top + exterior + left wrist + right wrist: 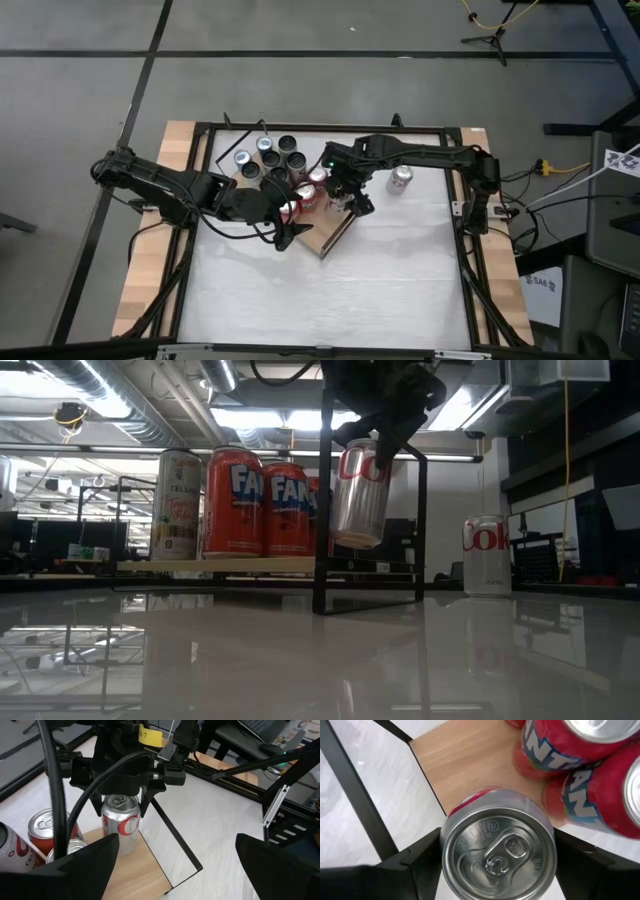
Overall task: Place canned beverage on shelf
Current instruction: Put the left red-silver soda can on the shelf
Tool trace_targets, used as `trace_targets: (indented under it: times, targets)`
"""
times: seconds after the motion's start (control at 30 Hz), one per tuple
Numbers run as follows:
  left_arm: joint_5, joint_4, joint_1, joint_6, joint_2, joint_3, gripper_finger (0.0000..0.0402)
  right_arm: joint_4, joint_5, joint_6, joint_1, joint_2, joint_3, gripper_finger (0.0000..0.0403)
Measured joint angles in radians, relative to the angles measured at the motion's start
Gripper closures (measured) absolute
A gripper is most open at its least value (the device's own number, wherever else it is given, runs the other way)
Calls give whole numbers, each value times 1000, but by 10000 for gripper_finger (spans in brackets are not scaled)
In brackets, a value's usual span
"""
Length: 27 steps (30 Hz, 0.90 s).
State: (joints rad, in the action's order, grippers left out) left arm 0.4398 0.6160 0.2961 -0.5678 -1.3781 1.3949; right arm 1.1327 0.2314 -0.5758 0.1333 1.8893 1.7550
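My right gripper (122, 782) clamps a silver cola can (360, 495) by its top and holds it in the air, slightly tilted, above the bare end of the wooden shelf (470, 765), beside the orange soda cans (255, 500) standing there. My left gripper (175, 865) waits just beside the shelf, fingers spread wide and empty, while another silver can (487, 555) stands on the white table (400, 270), well apart.

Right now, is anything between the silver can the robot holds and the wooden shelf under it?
No. The low view shows the silver can in the right gripper hanging above the shelf, only air between.
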Motion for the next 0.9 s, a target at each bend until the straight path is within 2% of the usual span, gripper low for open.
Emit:
trace_targets:
  times: [0.23,0.6,0.9]
  targets:
    - [0,-1,0,0,0,0,8,-9,4,0,0,2,-1,102]
    - [0,-2,0,0,0,0,8,-15,0,3,0,3,-3,65]
    - [0,-2,0,0,0,0,8,-18,-2,3,0,4,-3,60]
